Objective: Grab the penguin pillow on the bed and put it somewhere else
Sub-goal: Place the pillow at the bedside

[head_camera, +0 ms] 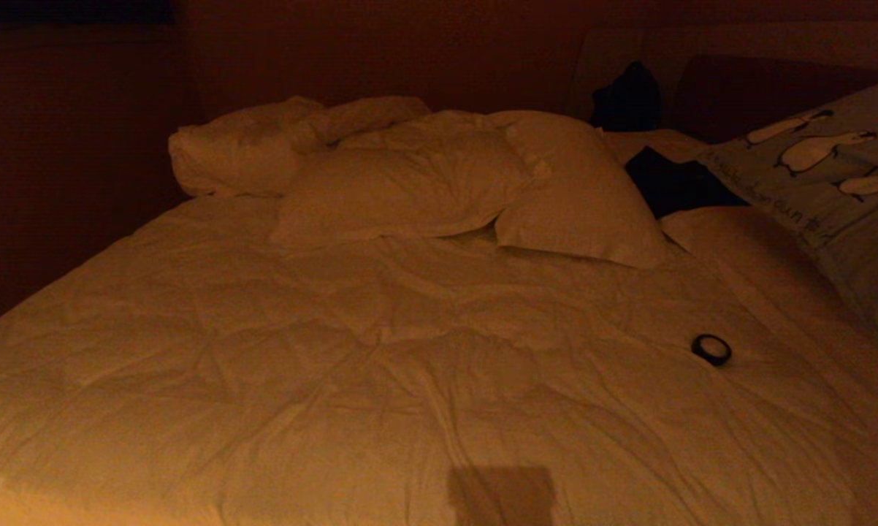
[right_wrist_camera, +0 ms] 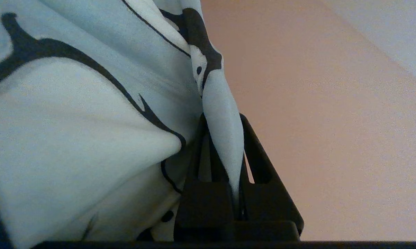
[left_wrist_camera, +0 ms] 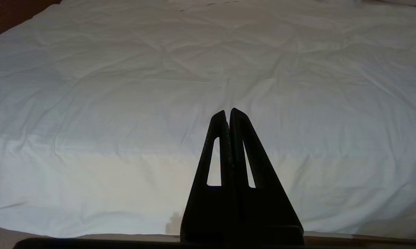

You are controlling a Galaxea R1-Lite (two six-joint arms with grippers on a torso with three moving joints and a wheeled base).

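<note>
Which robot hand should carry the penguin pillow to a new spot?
The right hand: it is already shut on a fold of the penguin pillow. The left hand is shut and empty, over the bed.

The large pale grey-blue penguin pillow [right_wrist_camera: 73,131] carries black-and-white cartoon penguins and dark lettering. The bed's wrinkled quilted duvet [left_wrist_camera: 125,86] is plain cream-white; a small ring [head_camera: 711,349] on it is black.

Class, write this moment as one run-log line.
right gripper: shut on penguin pillow, lifted | left gripper: shut, idle over bed
</note>
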